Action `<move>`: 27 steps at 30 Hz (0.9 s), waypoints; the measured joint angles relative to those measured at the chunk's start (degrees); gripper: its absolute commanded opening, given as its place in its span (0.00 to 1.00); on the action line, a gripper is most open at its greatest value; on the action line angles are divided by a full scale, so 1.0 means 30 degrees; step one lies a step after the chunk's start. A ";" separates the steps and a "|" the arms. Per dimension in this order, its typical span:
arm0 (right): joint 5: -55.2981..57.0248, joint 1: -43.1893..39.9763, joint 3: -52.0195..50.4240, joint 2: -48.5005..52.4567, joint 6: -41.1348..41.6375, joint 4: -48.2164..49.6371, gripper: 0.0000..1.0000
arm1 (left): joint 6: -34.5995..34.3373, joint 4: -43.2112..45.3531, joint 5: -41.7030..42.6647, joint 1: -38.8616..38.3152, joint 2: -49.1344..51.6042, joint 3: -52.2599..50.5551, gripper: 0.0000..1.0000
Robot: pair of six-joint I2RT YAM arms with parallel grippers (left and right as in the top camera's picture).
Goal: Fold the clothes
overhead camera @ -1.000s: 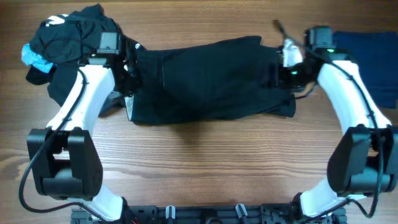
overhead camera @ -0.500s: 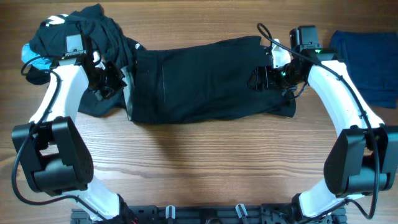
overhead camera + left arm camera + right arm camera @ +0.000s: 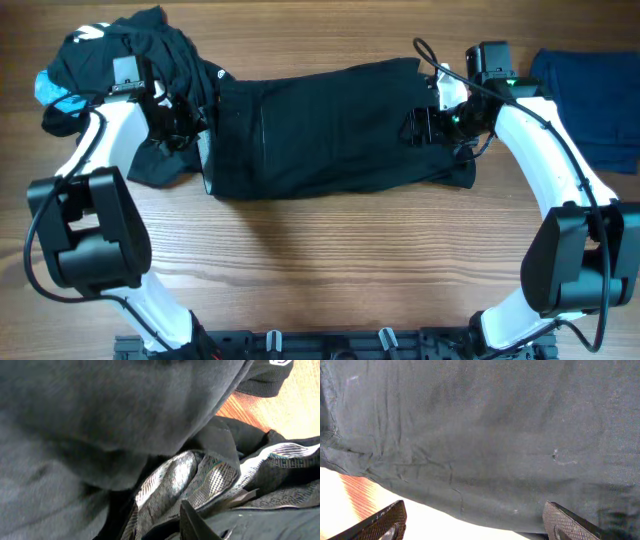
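Black shorts point(image 3: 330, 130) lie spread flat mid wooden table point(image 3: 320, 250), long axis left-right. Left gripper point(image 3: 183, 125) sits at the shorts' left end, against the pile of dark clothes point(image 3: 130, 55) at the table's upper left. Its wrist view shows only one finger point(image 3: 192, 521) beside the whitish mesh inner waistband point(image 3: 200, 480), but the gripper is partly open. Right gripper point(image 3: 420, 127) is over the shorts' right end. In its wrist view the fingers point(image 3: 387, 520) are spread wide over smooth black fabric, released, nothing between them. White logo point(image 3: 85, 32) on top of the pile is too small to read. Another white mark point(image 3: 280, 362) is cut by the frame edge, unreadable. Light-blue piece point(image 3: 48, 88) pokes out at the pile's left. Folded navy garment point(image 3: 590, 95) lies at far right, apart from the shorts. No legible writing anywhere.
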 measured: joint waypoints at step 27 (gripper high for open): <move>0.0000 0.0000 0.0000 0.0000 0.0000 0.0073 0.93 | 0.7074 -0.1129 -0.1880 0.0000 0.0153 0.0000 0.31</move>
